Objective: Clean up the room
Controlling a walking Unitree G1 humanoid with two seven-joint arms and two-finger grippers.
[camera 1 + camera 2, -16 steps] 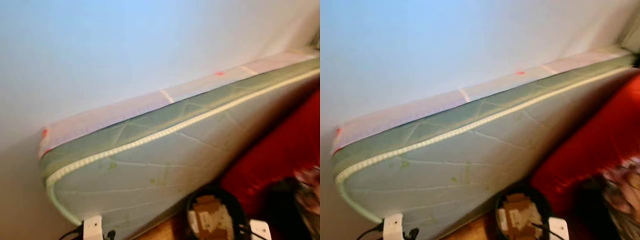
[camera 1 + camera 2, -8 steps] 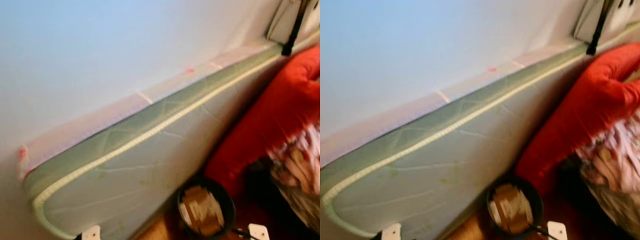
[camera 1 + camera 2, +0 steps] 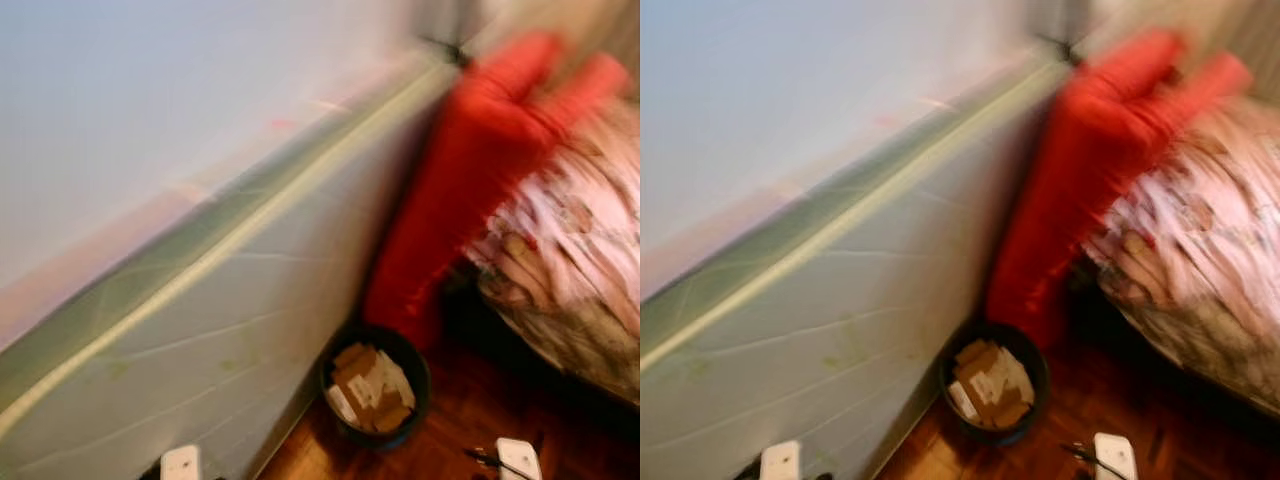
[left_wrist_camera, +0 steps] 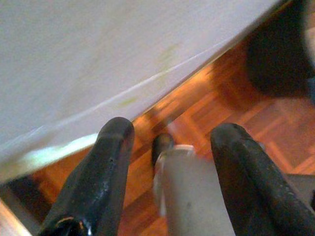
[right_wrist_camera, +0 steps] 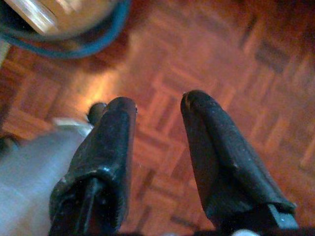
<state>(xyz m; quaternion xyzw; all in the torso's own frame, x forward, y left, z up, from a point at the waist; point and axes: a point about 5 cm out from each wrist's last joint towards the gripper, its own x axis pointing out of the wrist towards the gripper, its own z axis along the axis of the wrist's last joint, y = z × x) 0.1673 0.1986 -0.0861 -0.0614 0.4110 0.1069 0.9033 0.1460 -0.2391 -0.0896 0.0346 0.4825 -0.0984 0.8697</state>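
Observation:
The head views are blurred. A dark round bin (image 3: 420, 378) with cardboard scraps (image 3: 368, 388) stands on the parquet floor at the foot of a pale green mattress (image 3: 200, 330) that leans on the wall. My left gripper (image 4: 172, 132) hangs open and empty low over the floor beside the mattress. My right gripper (image 5: 160, 101) hangs open and empty over bare parquet, with the bin's blue-tinged rim (image 5: 98, 46) just beyond its fingers.
A big red cushion (image 3: 470, 170) stands upright against the mattress behind the bin. Flowered bedding (image 3: 570, 250) is heaped on the right. Parquet floor (image 3: 470, 410) lies open in front of the bin. A white wall (image 3: 150, 100) rises above the mattress.
The whole picture has swung to the right, so the camera turned. The mattress slid left and the red cushion, bedding and bin came further into view. Both arms stay low.

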